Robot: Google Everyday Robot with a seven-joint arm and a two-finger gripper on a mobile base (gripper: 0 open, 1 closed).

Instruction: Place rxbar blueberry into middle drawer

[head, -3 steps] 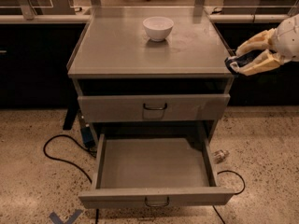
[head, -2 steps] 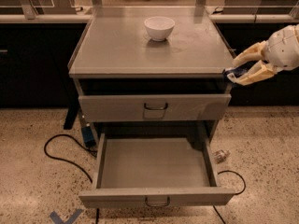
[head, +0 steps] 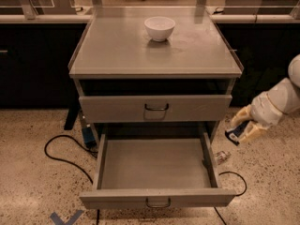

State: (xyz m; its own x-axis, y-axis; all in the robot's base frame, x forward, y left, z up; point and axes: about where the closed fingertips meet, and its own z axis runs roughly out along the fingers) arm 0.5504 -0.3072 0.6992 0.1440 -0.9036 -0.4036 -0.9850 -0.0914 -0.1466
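My gripper (head: 241,128) hangs to the right of the cabinet, level with the gap between the two drawer fronts, its pale fingers shut on the rxbar blueberry (head: 236,133), a small dark blue bar with pale marks. The middle drawer (head: 157,198) is pulled wide open below and to the left of the gripper, and its grey floor is bare. The gripper is outside the drawer's right wall (head: 209,159), above floor level.
A white bowl (head: 159,28) stands at the back of the cabinet top (head: 117,50). The upper drawer front (head: 156,108) is shut. Black cables (head: 61,153) loop on the speckled floor at left and right, and a small object (head: 221,156) lies by the drawer's right side.
The gripper has dropped with the bar from beside the cabinet top's right edge to a spot next to the open drawer. The drawer and bowl have not moved.
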